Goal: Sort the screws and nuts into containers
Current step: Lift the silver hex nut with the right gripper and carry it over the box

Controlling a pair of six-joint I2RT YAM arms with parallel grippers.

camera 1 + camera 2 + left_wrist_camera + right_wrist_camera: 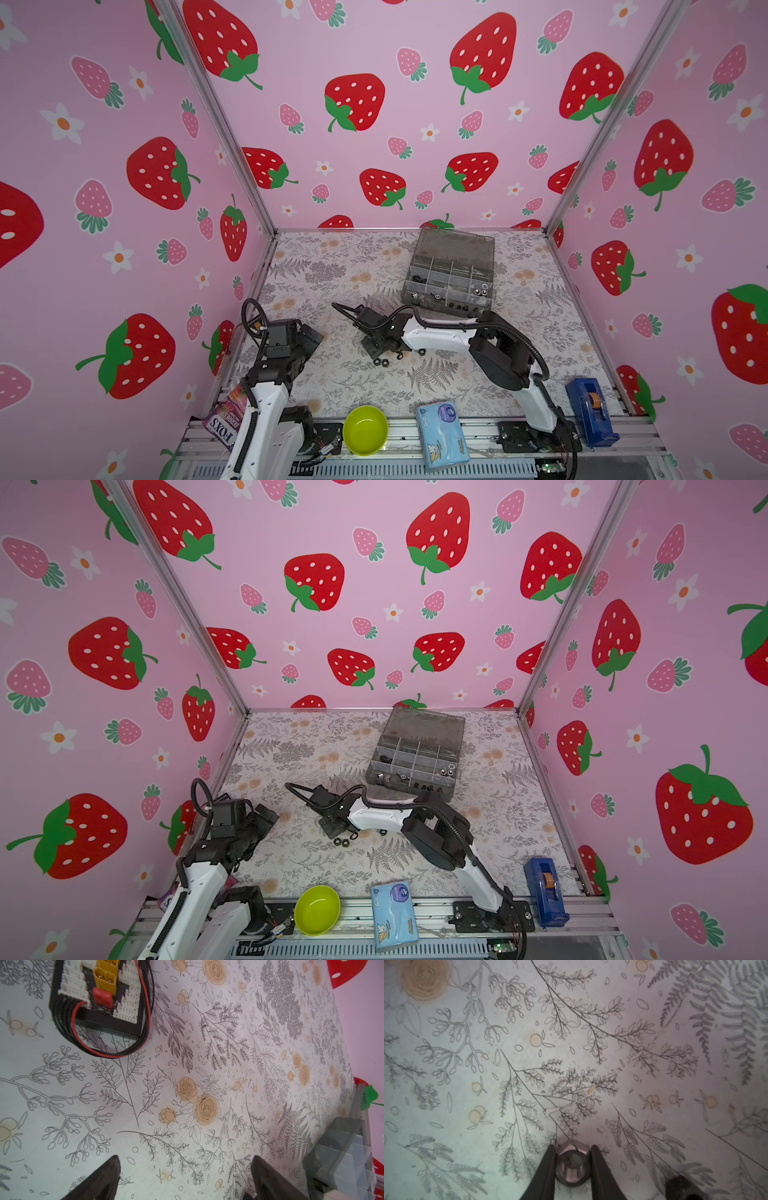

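Note:
My right gripper (pixel 572 1148) is shut on a silver domed nut (pixel 572 1165) that lies on its side with its threaded hole facing the camera. In both top views this gripper (pixel 376 347) (pixel 334 825) sits low over the floral mat near the middle. Several small black nuts (pixel 381 362) (pixel 340 842) lie loose just in front of it, and another dark piece (pixel 683 1188) lies beside the fingers. The smoky-grey organizer box (pixel 449 274) (pixel 415 756) stands open at the back, with pieces in some compartments. My left gripper (pixel 185 1167) (pixel 311 336) is open and empty at the left.
Along the front edge stand a lime-green bowl (pixel 365 430), a blue tissue pack (pixel 442 434) and a blue tape dispenser (pixel 590 411). A candy bag (pixel 226 417) lies under the left arm. A black connector board with wires (pixel 99 991) shows in the left wrist view.

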